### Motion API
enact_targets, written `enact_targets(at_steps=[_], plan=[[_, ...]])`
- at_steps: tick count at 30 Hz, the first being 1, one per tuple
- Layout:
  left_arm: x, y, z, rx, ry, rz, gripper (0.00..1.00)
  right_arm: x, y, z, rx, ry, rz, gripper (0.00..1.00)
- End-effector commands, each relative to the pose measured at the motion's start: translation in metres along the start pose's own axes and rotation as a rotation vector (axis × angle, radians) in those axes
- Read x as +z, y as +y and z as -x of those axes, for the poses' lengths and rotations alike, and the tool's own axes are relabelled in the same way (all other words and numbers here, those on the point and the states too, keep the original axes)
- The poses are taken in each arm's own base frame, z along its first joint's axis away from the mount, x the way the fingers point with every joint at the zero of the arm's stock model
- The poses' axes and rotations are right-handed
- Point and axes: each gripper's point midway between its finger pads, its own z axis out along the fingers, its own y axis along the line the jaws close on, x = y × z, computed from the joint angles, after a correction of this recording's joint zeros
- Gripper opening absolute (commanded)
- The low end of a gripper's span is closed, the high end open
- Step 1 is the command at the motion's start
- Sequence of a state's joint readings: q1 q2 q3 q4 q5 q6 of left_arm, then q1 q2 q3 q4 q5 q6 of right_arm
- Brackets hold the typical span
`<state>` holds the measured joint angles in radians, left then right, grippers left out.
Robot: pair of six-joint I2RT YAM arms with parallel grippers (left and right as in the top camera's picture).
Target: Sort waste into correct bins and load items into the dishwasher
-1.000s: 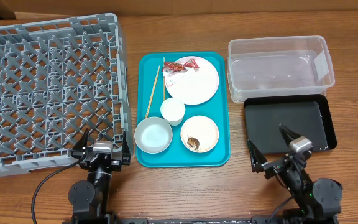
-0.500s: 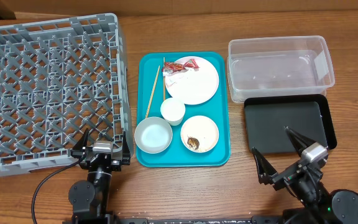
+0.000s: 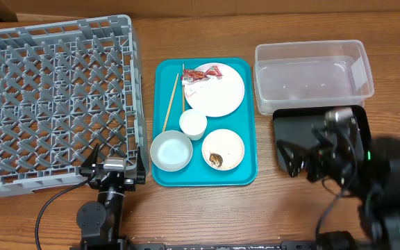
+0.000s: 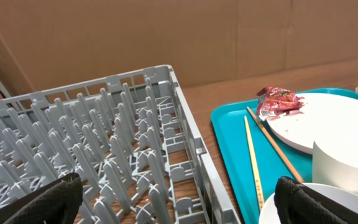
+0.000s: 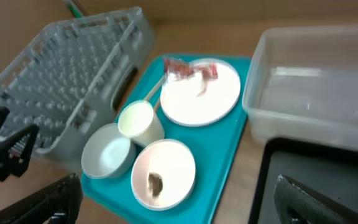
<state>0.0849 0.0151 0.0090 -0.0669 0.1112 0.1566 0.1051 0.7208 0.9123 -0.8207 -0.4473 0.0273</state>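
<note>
The overhead view looks straight down on the table [image 3: 207,215]. The left wrist view sits low and close beside the grey rack [image 4: 166,134], facing along its wall toward the teal tray [image 4: 234,140]. The right wrist view looks down from higher (a little blurred), sharing rack and tray with both others.

Both arms black. Left of the teal tray [image 3: 250,125], the left gripper [image 3: 117,151]: tapered black fingers, silver block [image 3: 114,164], round black joint [image 3: 91,217], thin black cable [image 3: 47,203]. Right of the tray, the right gripper [image 3: 317,139]: black, motion-blurred, tiny green light [image 3: 368,154].
</note>
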Motion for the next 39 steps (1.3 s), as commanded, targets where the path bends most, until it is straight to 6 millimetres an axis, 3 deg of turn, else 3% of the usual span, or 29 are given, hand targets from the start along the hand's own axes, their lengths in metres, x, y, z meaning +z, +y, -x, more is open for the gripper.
enact_targets(at_steps=[1,7,11,16,21,24,28,34,39], plan=[[0.000,0.000,0.000,-0.011,-0.003,0.002,1.00,0.009,0.003,0.027,0.030,0.071,0.010,1.00],[0.000,0.000,0.000,-0.011,-0.003,0.002,1.00,0.046,0.005,0.051,0.078,0.252,0.030,1.00],[0.000,0.000,0.000,-0.011,-0.003,0.002,1.00,0.085,0.013,0.069,0.070,0.328,0.064,1.00],[0.000,0.000,0.000,-0.011,-0.003,0.002,1.00,0.144,0.033,0.106,0.034,0.227,0.190,1.00],[0.000,0.000,0.000,-0.011,-0.003,0.002,1.00,0.186,0.047,0.123,0.142,0.166,0.293,1.00],[0.000,0.000,0.000,-0.011,-0.003,0.002,1.00,0.215,0.031,0.120,0.249,0.157,0.198,1.00],[0.000,0.000,0.000,-0.011,-0.003,0.002,1.00,0.251,0.005,0.101,0.370,0.151,-0.024,1.00],[0.000,0.000,0.000,-0.011,-0.003,0.002,1.00,0.291,-0.006,0.064,0.416,0.148,-0.236,1.00],[0.000,0.000,0.000,-0.011,-0.003,0.002,1.00,0.329,-0.016,0.028,0.451,0.177,-0.301,1.00]])
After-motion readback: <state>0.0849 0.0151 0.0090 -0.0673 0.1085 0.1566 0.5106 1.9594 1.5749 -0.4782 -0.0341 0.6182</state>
